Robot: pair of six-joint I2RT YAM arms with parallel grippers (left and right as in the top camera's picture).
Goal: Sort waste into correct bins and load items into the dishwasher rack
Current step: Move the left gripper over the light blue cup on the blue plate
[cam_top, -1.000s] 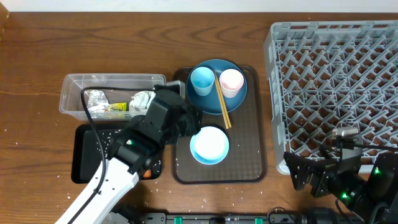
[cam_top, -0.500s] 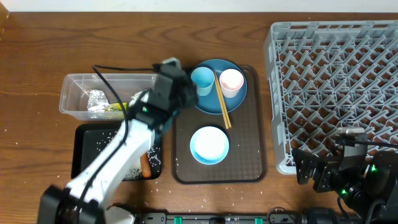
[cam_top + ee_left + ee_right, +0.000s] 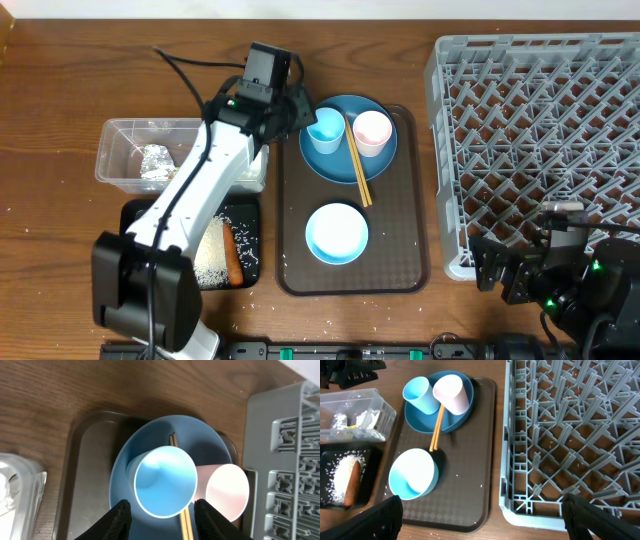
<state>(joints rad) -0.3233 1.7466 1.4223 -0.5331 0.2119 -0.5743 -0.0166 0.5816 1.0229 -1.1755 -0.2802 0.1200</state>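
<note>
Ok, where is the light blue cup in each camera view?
Overhead: light blue cup upper centre, left of the pink cup.
Left wrist: cup mid-frame, low.
Right wrist: cup top left.
Shared landmark: dark blue plate beneath it.

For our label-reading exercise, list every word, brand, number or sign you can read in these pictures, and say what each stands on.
No text can be read anywhere.
The snack wrapper in the clear tub: only a yellow sliver shows, and any print is too small to read.
The light blue cup, pink cup, plate and grey rack: no markings visible.
</note>
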